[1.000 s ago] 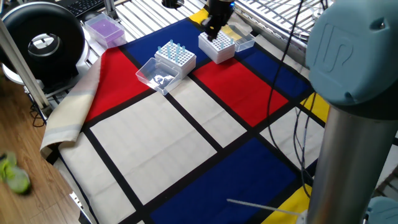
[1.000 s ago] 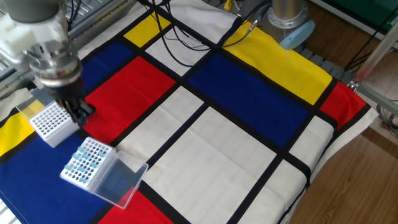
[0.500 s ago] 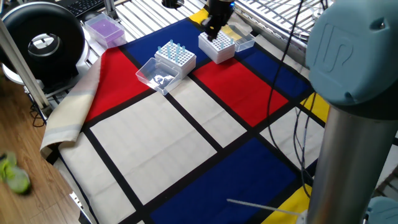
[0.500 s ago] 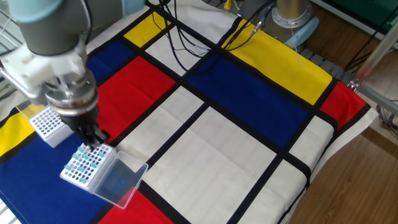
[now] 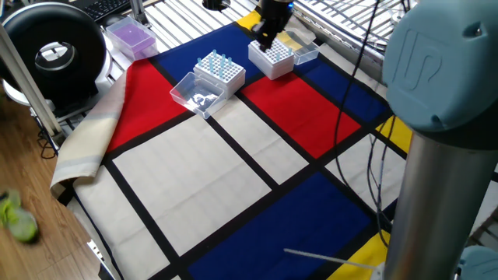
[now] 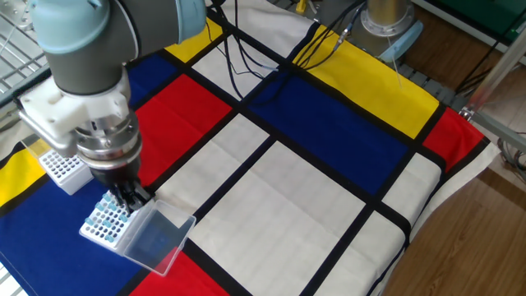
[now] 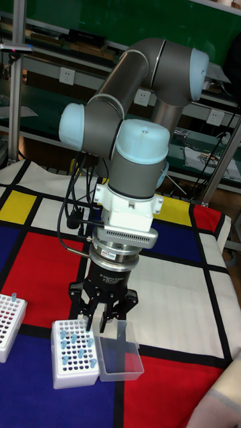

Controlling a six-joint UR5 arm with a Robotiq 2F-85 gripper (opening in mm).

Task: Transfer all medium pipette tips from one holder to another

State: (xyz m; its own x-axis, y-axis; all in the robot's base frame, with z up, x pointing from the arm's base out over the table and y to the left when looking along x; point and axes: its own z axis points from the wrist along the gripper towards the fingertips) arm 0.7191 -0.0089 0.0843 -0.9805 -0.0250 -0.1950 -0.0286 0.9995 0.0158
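The medium pipette tips (image 7: 73, 341) are pale-blue cones standing in a white holder (image 6: 105, 222), which also shows in the one fixed view (image 5: 219, 71). In the tall fixed view and the other fixed view my gripper (image 7: 100, 322) (image 6: 133, 197) hangs just above this holder's right edge. Its fingers are a narrow gap apart with nothing visible between them. A second white holder (image 6: 62, 164) (image 7: 10, 324) stands to the left. In the one fixed view the gripper (image 5: 264, 35) shows over that second holder (image 5: 271, 58).
A clear plastic lid (image 6: 160, 238) (image 7: 119, 351) lies against the tip holder. A purple box (image 5: 131, 35) and a black round device (image 5: 54, 50) sit at the table's far corner. Cables (image 6: 246, 57) trail across the cloth, and the arm's base column (image 5: 443, 179) stands close.
In the other fixed view my gripper has travelled from the second holder across to the holder with the blue tips. The one fixed view shows no change.
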